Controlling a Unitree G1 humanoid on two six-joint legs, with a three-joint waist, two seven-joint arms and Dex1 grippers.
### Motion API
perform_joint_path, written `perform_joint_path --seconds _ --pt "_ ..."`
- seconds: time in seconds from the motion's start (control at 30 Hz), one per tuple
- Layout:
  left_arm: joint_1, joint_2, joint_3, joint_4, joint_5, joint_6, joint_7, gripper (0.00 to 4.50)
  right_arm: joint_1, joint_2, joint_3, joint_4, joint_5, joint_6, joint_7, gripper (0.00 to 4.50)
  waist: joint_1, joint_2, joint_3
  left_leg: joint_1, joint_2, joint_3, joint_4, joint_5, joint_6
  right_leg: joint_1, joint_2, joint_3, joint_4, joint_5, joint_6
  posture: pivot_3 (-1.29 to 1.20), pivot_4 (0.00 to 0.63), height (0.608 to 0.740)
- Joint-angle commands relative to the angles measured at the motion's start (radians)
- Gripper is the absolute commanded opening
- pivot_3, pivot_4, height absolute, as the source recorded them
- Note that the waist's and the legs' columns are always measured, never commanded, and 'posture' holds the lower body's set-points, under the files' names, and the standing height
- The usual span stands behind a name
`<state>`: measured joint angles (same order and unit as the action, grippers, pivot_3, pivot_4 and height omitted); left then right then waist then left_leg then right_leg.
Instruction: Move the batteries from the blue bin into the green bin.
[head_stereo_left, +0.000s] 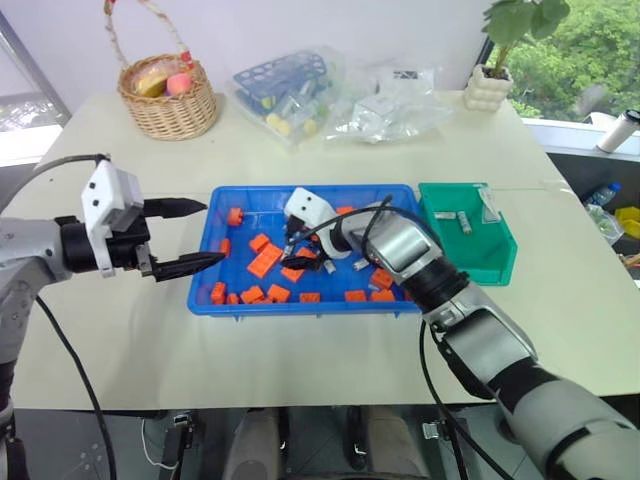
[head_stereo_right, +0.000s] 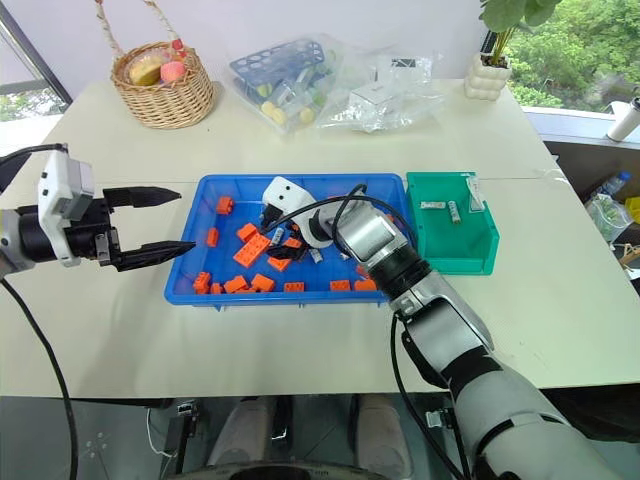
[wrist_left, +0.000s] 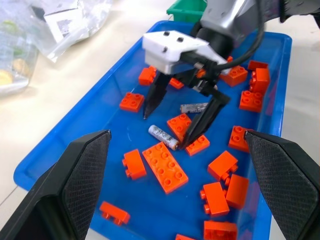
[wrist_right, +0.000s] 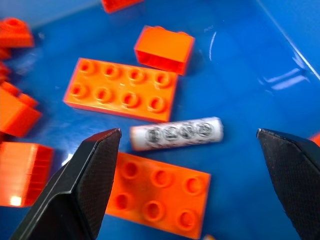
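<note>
Table (head_stereo_left: 300, 160): big pale surface; the wicker basket (head_stereo_left: 168, 100) sits near its far left corner, clear plastic bags (head_stereo_left: 330, 95) along the far edge, a white plant pot (head_stereo_left: 487, 88) toward the far right corner.

Blue bin (head_stereo_left: 240, 303): mid-table, long side running left to right, full of scattered orange bricks (head_stereo_left: 265, 262).

Green bin (head_stereo_left: 500, 268): touching or just about touching the blue bin's right edge. You've already got a couple of batteries in there (head_stereo_left: 464, 222), lying on the floor toward its far side.

Right gripper (wrist_left: 172, 127): your right arm reaches in over the blue bin, fingers spread wide and angled down, empty. The fingertips straddle one battery without touching it, as far as I can tell.

Left gripper (head_stereo_left: 195, 235): hanging just outside the blue bin's left edge, spread wide, nothing in it, pointing across toward the bin.

Battery under the right gripper (wrist_right: 176, 133): flat on the blue bin floor, wedged between two orange bricks, long axis running across the gap from one finger to the other. Its label print is too blurry to read.

Second battery (wrist_left: 194, 107): lies just past it, partly hidden behind the right finger.

Hard to see: the right arm covers much of the blue bin's right half.
</note>
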<state>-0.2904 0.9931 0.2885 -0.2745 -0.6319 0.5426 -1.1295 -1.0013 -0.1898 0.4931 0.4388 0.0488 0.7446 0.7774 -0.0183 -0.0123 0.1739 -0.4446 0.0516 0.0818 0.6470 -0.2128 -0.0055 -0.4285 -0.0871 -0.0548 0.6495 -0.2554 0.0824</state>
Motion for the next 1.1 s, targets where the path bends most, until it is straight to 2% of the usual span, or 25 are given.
perform_joint_path --seconds 0.03,0.2,0.3,0.4,0.7,0.83,0.97,1.1 --pt "-0.023 0.018 0.009 -0.024 -0.009 0.006 0.003 4.5 -0.024 0.021 0.009 0.034 -0.029 -0.057 0.026 4.46 -0.001 0.0 0.0 0.0 0.0 0.0 0.0 0.0 0.0 0.0 0.0 0.0 0.0 0.0 0.0 0.0 0.15 0.736" --pt "-0.036 0.014 0.001 -0.022 -0.006 0.011 0.007 4.5 -0.007 0.034 0.012 0.042 -0.048 -0.072 0.067 4.46 0.0 0.0 0.0 0.0 0.0 0.0 0.0 0.0 0.0 0.0 0.0 0.0 0.0 0.0 0.0 0.0 0.15 0.736" --pt "-0.044 0.011 -0.003 -0.02 -0.004 0.013 0.008 4.5 0.002 0.036 0.005 0.032 -0.055 -0.072 0.076 3.61 -0.001 0.0 0.0 0.0 0.0 0.0 0.0 0.0 0.0 0.0 0.0 0.0 0.0 0.0 0.0 0.0 0.15 0.736" --pt "-0.048 0.007 -0.011 -0.019 -0.003 0.011 0.006 4.5 0.003 0.03 -0.002 0.023 -0.061 -0.066 0.085 2.17 0.0 0.0 0.0 0.0 0.0 0.0 0.0 0.0 0.0 0.0 0.0 0.0 0.0 0.0 0.0 0.0 0.15 0.736" --pt "-0.078 -0.014 -0.049 0.004 0.006 -0.003 0.002 4.5 -0.023 0.008 -0.065 -0.008 -0.047 -0.026 0.075 2.16 0.002 0.0 0.0 0.0 0.0 0.0 0.0 0.0 0.0 0.0 0.0 0.0 0.0 0.0 0.0 0.0 0.15 0.736" --pt "-0.098 -0.044 -0.09 0.002 0.007 -0.004 -0.001 4.5 -0.06 -0.035 -0.28 -0.149 0.081 0.133 0.051 2.16 0.007 0.001 0.001 -0.001 0.0 0.0 0.0 0.0 0.0 0.0 0.0 0.0 0.0 0.0 0.0 0.0 0.15 0.736" --pt "-0.124 -0.083 -0.136 0.002 0.014 -0.012 -0.003 4.5 -0.042 -0.178 -0.448 -0.294 0.165 0.325 0.034 2.16 0.011 -0.001 0.0 -0.001 0.0 -0.001 0.0 0.0 0.0 0.0 0.0 0.0 0.0 0.0 0.0 0.0 0.15 0.736" --pt "-0.18 -0.123 -0.188 0.034 0.036 -0.029 -0.008 4.5 0.063 -0.424 -0.54 -0.428 0.194 0.428 0.053 2.16 0.017 -0.001 0.0 -0.001 -0.001 -0.001 0.0 0.0 0.0 0.001 -0.001 -0.001 -0.001 0.0 0.0 0.0 0.15 0.736"
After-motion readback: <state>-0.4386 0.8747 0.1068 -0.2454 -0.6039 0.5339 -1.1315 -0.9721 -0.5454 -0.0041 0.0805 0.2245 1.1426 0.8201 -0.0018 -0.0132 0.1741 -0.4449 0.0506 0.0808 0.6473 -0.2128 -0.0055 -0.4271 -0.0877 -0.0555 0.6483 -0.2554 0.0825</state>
